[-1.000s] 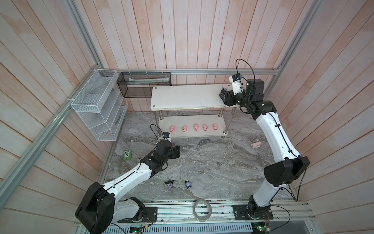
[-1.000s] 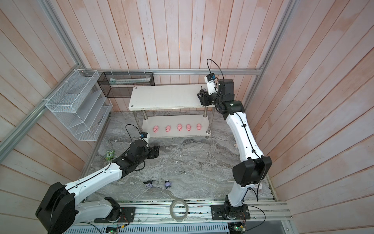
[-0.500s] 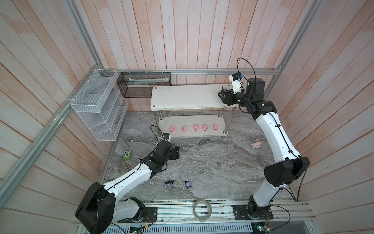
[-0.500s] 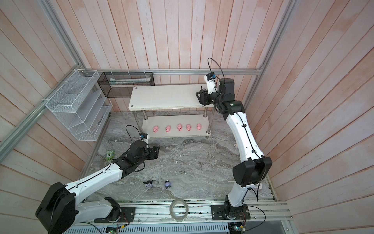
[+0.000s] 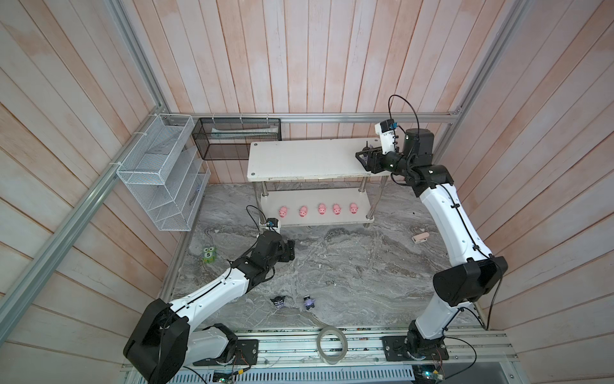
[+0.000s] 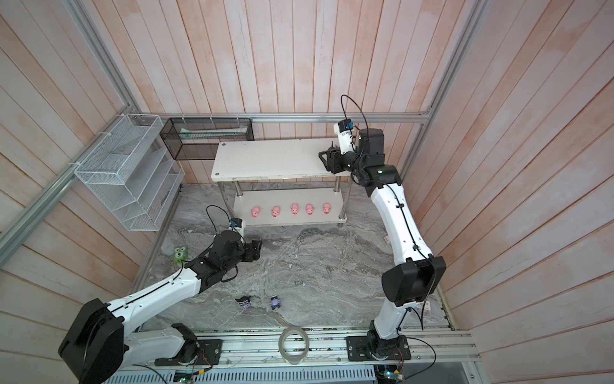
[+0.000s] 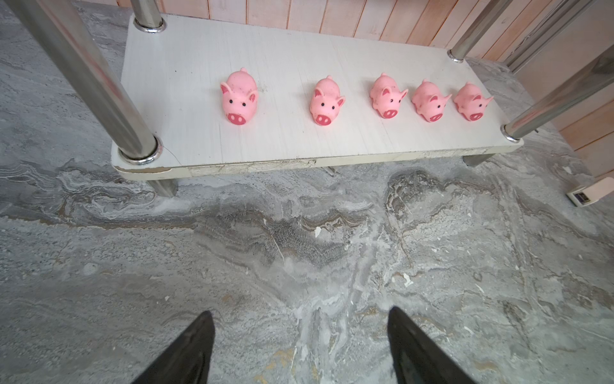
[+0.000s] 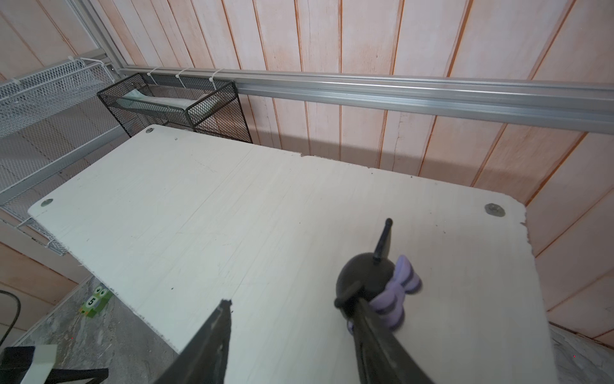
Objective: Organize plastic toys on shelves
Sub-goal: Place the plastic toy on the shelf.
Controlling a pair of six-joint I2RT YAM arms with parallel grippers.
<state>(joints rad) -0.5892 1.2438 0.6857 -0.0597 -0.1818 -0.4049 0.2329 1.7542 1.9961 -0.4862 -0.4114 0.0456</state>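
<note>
Sitting near a top-board corner of the white two-tier chrome-legged rack [image 8: 232, 216], the black-purple pointed-ear plastic figurine [image 8: 372, 282] crowds one finger of the spread right gripper [image 8: 292, 301]; a careless retreat could topple it. By the rack, the left gripper [image 7: 299, 311] is spread and empty.

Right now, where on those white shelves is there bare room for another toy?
Top board: bare from the black mesh basket end to the right gripper and the figurine by it. Lower board: bare behind the pigs and between the chrome leg and the end pig; crowded at the opposite end, where pigs bunch.
</note>
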